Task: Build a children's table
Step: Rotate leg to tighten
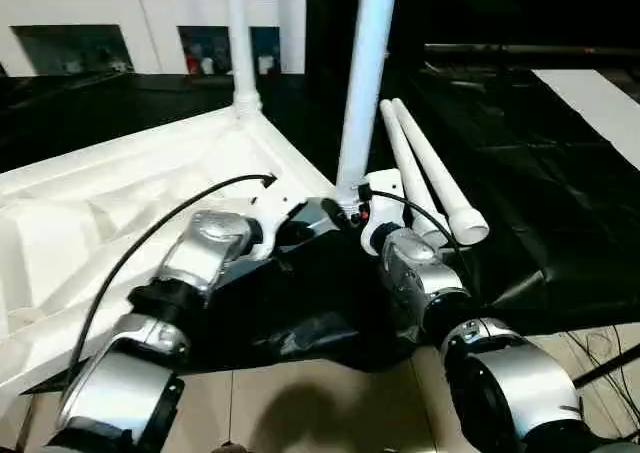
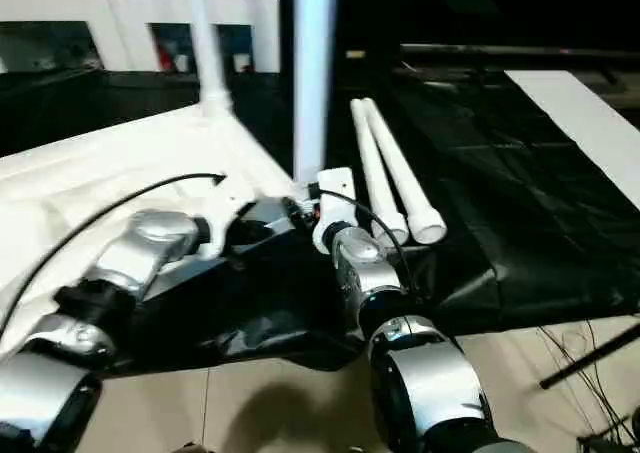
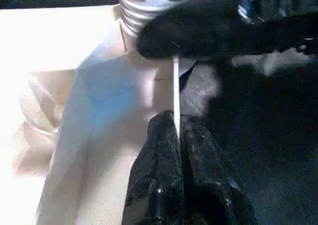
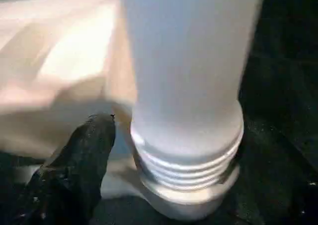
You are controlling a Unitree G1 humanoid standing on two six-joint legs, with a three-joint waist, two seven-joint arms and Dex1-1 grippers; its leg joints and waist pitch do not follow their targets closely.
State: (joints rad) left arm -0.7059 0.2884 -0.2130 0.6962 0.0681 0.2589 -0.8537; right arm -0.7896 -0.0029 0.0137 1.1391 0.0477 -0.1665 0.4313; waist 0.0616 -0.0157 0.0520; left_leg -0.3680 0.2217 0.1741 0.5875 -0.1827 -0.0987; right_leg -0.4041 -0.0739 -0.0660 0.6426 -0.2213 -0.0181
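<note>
We see the table top [image 1: 90,213] lying underside up on black sheeting [image 1: 530,223]. At its near corner the left pincer [image 3: 177,130] is clenched on the thin rim; just beside it the right pincer [image 4: 164,150] stands released around the upright leg [image 1: 365,83]. Right of that leg lie two loose legs [image 1: 430,173].
</note>
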